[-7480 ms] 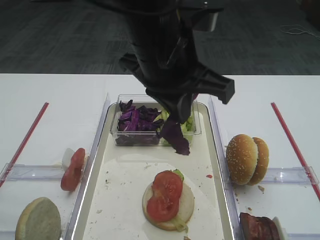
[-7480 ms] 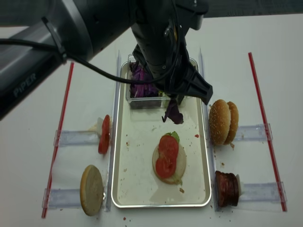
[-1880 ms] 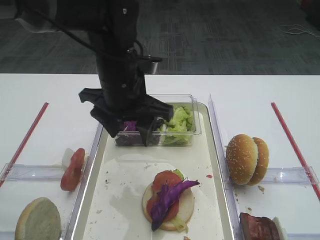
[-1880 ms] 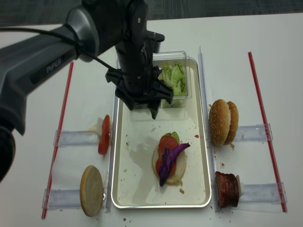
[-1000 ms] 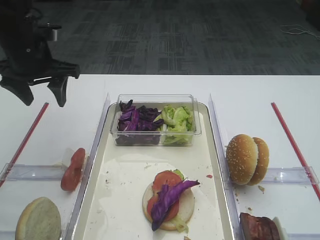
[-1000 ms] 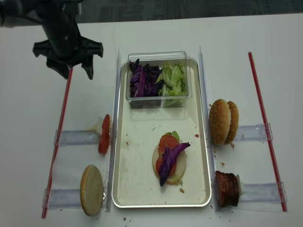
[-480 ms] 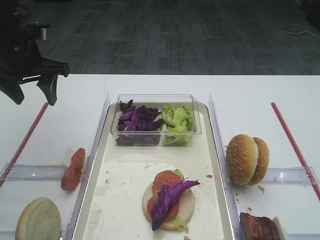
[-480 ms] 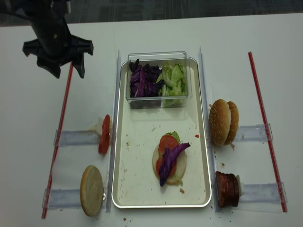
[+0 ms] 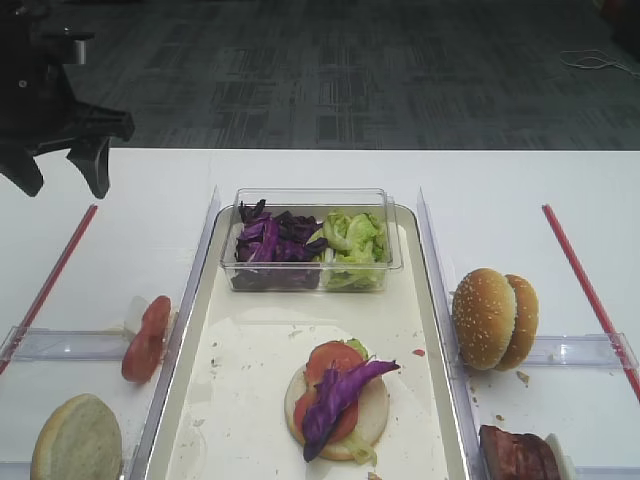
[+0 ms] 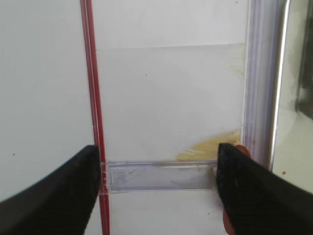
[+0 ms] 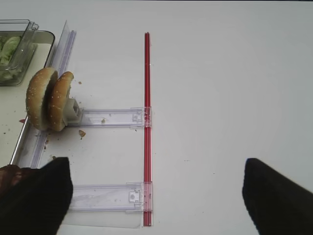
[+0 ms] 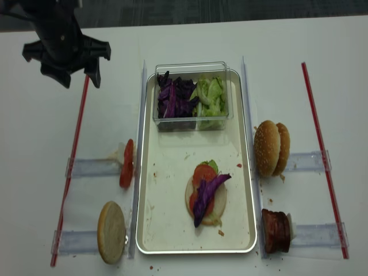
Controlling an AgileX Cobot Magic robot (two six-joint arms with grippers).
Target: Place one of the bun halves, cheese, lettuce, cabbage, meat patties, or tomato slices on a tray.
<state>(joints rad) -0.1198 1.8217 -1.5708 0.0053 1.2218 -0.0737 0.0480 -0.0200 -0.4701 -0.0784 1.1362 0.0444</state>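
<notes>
my left claw (image 9: 58, 170) is cut by the left edge in the front high view. in my right wrist view only two dark blurred fingertips (image 11: 276, 200) show, and the meat patties (image 11: 12, 174) are half behind one of them. the bottom edge cuts the meat patties (image 9: 515, 455) and the pale bun half (image 9: 75, 440) in the front view.

Cabbage (image 9: 337, 398) on tomato slices (image 9: 330, 362), tray (image 9: 243, 400) centre.

Shiny metal tray (image 12: 146, 230), clear glossy plastic tub (image 12: 190, 69), matt white table (image 12: 276, 46), glossy meat patties (image 12: 276, 230)
</notes>
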